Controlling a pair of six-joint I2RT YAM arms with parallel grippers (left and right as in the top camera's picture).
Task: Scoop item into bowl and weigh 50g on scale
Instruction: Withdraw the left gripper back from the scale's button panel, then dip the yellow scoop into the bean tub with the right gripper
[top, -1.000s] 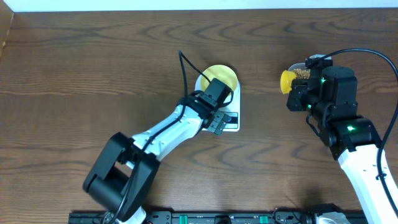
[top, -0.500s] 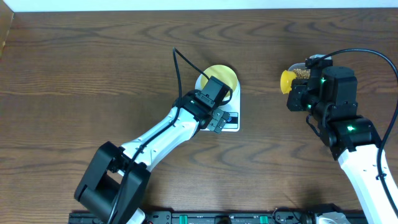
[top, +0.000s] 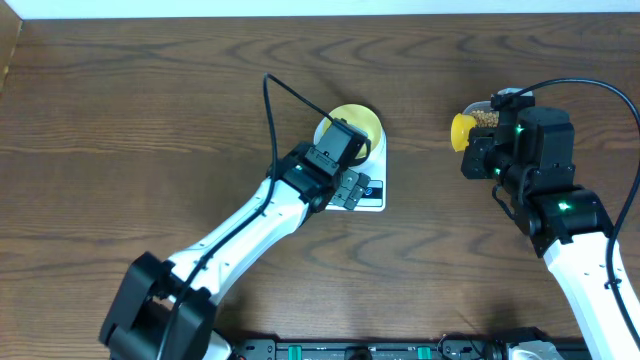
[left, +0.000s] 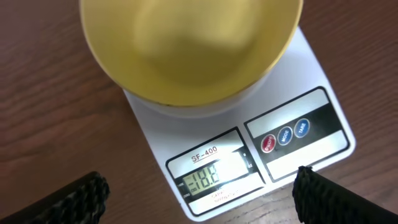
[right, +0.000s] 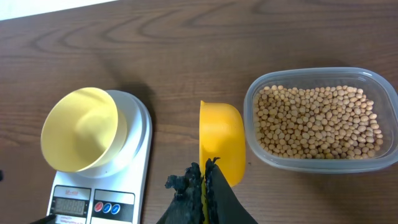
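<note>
The empty pale-yellow bowl (left: 186, 50) stands on the white scale (left: 311, 68), whose lit display (left: 211, 177) shows digits. My left gripper (left: 199, 205) hangs open over the scale's front edge (top: 372, 197), one finger on each side, holding nothing. The bowl (top: 357, 122) shows just beyond it from overhead. My right gripper (right: 204, 186) is shut on the handle of a bright yellow scoop (right: 221, 143), which hangs between the scale (right: 140, 155) and a clear tub of tan beans (right: 320, 118). Whether the scoop holds beans is hidden.
The tub (top: 487, 114) sits at the back right, mostly hidden under my right arm in the overhead view. Dark wood table (top: 120, 120) stretches left of the scale. A black rail (top: 330, 350) runs along the front edge.
My left arm's elbow has swung left and the left gripper has risen over the scale's front. The right arm and scoop have not moved.
</note>
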